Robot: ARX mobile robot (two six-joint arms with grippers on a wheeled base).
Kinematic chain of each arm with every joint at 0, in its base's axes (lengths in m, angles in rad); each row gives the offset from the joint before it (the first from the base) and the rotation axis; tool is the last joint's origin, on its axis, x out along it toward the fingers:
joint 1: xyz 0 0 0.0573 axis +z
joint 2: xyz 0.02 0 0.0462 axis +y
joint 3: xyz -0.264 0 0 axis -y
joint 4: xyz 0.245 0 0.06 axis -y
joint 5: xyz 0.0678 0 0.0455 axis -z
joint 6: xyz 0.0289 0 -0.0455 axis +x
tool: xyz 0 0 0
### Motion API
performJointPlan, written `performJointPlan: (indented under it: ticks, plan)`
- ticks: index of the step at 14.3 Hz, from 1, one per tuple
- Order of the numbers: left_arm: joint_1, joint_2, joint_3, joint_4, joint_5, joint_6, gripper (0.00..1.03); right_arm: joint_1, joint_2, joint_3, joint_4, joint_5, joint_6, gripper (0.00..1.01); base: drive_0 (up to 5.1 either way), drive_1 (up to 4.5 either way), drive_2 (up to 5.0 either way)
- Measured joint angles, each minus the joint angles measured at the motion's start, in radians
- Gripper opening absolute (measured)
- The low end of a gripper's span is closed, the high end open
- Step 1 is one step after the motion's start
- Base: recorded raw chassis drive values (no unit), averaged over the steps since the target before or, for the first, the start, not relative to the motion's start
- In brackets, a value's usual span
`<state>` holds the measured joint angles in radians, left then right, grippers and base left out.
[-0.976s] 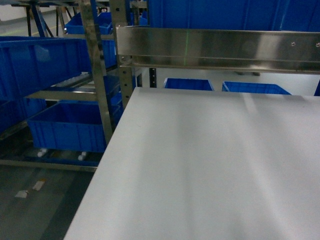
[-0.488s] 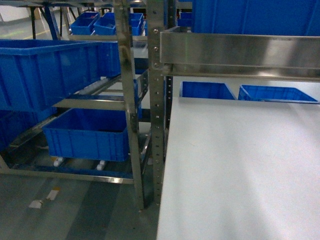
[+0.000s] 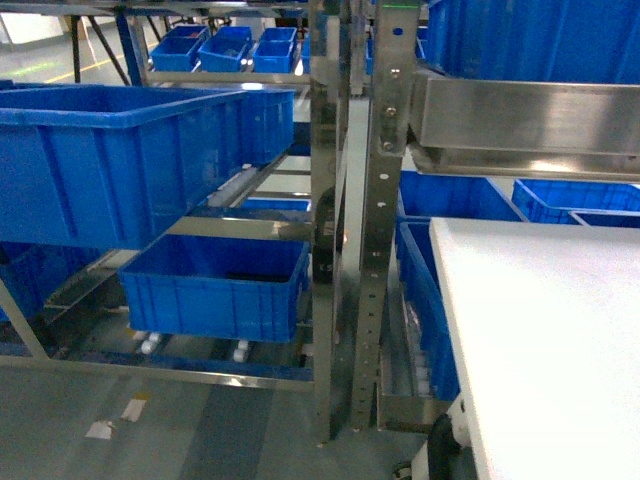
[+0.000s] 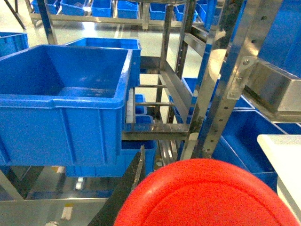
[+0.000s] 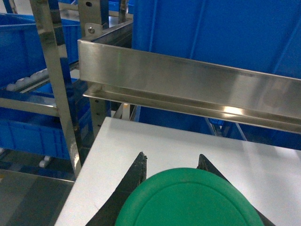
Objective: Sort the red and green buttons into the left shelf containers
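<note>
Left gripper (image 4: 155,197) was clamped on round red button cap (image 4: 207,195), right gripper (image 5: 171,183) on green cap (image 5: 188,200); swapping deep blue plastic bins (image 4: 61,89) risked missorting.

The upper blue bin (image 3: 110,160) and the lower blue bin (image 3: 210,285) on the left shelf both stood open-topped, but only the upper one had clear room to come in from above. Two perforated steel uprights (image 3: 380,230) stood between those bins and the white desk (image 3: 550,340). A steel rail (image 5: 188,89) hung low over the desk's far part, narrowing the gap beneath it.
</note>
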<state>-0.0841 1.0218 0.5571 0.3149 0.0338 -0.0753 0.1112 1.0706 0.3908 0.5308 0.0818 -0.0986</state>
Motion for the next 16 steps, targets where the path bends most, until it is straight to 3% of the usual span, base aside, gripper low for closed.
performJointPlan:
  ticks: [16]
  plan:
    - [-0.001,-0.001,-0.002,0.0,0.0,0.001,0.27,0.0,-0.004,-0.002,0.0,-0.002,0.0,0.26,-4.8,3.61,0.9]
